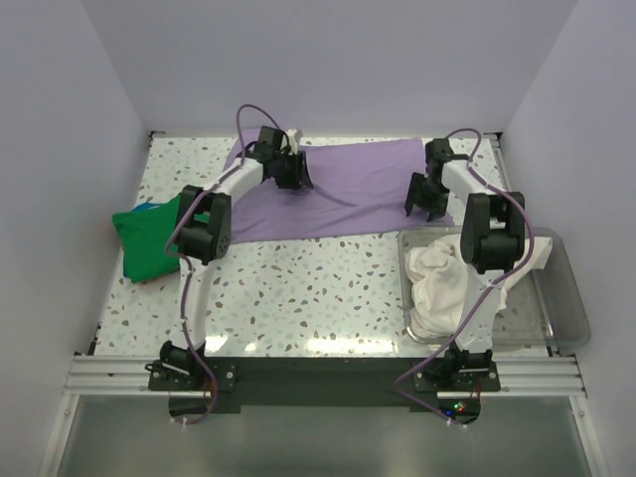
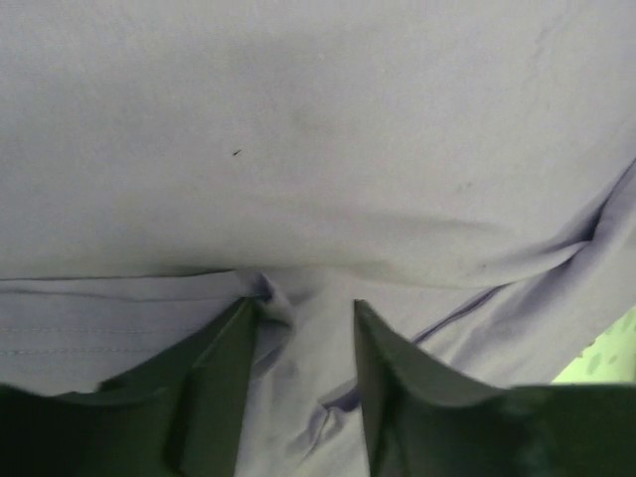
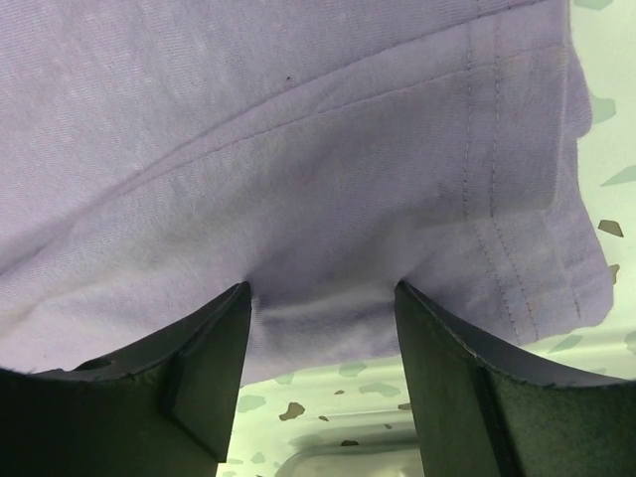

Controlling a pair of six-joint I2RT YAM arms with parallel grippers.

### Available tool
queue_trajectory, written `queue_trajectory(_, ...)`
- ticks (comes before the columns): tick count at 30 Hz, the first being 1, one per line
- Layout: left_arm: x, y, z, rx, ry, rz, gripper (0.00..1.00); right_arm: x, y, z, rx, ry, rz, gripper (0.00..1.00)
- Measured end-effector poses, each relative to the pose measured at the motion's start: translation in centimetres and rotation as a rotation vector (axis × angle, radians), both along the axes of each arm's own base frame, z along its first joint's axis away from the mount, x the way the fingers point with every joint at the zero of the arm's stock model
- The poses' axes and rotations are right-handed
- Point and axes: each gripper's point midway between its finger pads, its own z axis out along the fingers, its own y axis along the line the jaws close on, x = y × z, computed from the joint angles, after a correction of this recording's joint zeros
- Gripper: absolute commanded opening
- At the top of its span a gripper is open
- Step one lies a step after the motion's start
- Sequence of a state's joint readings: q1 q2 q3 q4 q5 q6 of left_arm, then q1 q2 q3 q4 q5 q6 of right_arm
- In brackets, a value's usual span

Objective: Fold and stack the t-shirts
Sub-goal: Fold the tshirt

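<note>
The lavender t-shirt [image 1: 348,189] lies spread flat at the far middle of the table. My left gripper [image 1: 295,181] is open, with its tips pressed down on the shirt's left part; in the left wrist view the cloth [image 2: 318,149] puckers between the tips of the gripper [image 2: 303,308]. My right gripper [image 1: 427,204] is open, with its tips on the shirt's near right edge [image 3: 328,149], the hem between the tips of the gripper [image 3: 323,293]. The green t-shirt [image 1: 149,238] lies folded at the left edge. The cream white t-shirt [image 1: 437,283] lies crumpled in the bin.
A clear plastic bin [image 1: 566,298] stands at the near right, just in front of my right gripper; its rim shows in the right wrist view [image 3: 348,462]. White walls close in the table on three sides. Speckled tabletop [image 1: 318,288] lies between the arms.
</note>
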State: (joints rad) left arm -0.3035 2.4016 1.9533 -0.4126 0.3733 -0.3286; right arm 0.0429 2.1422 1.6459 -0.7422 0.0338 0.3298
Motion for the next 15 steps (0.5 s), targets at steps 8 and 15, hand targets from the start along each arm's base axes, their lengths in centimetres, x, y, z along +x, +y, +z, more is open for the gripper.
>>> queue_trajectory(8,1.1,-0.8,2.4,-0.063,-0.053,0.029,0.70,0.1,-0.1,0.7,-0.006,0.018,0.016,0.69)
queue_trajectory(15,-0.6,2.8,8.6,-0.051,-0.146,0.136,0.71,1.5,-0.1,2.2,-0.012,-0.031,0.037,0.70)
